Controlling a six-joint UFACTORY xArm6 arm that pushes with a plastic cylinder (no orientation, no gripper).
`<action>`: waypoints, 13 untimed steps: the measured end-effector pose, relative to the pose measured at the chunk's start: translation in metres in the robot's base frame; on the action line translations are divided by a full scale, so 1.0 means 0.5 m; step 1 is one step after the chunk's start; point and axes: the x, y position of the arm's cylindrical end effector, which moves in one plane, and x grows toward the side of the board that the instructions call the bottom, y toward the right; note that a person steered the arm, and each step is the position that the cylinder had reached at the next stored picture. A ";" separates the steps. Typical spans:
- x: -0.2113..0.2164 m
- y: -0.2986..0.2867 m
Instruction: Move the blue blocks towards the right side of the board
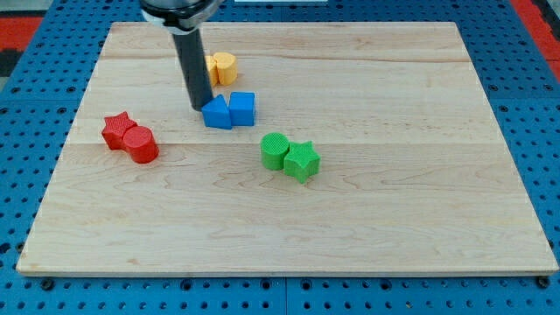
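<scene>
Two blue blocks sit side by side left of the board's middle: a blue wedge-like block (pixel 217 114) and a blue cube (pixel 242 108) touching it on its right. My tip (pixel 201 107) is at the left edge of the blue wedge-like block, touching or almost touching it. The dark rod rises from the tip to the view's top.
A yellow block (pixel 224 66) and an orange one partly hidden behind the rod lie just above the blue pair. A red star (pixel 116 129) and red cylinder (pixel 140 144) are at the left. A green cylinder (pixel 275 150) and green star (pixel 302 160) lie below right. The wooden board (pixel 394 219) lies on a blue pegboard.
</scene>
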 end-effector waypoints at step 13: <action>-0.033 0.030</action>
